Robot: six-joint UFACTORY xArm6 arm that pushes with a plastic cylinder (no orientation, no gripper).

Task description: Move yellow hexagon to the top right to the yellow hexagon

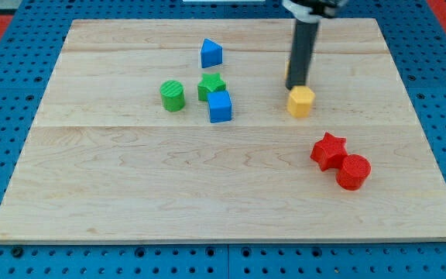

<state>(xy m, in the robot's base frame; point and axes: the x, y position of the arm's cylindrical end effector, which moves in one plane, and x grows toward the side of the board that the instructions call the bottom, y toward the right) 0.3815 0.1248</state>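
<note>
The yellow hexagon (300, 101) lies right of the board's middle. My tip (295, 87) stands just above it toward the view's top, touching or nearly touching its upper left edge. The dark rod rises from there toward the view's top. Only one yellow hexagon shows.
A blue triangular block (211, 53), a green star (212, 85), a blue cube (220, 106) and a green cylinder (173, 95) cluster left of the middle. A red star (329, 150) and a red cylinder (354, 171) sit at the lower right. The wooden board (130, 178) lies on a blue pegboard.
</note>
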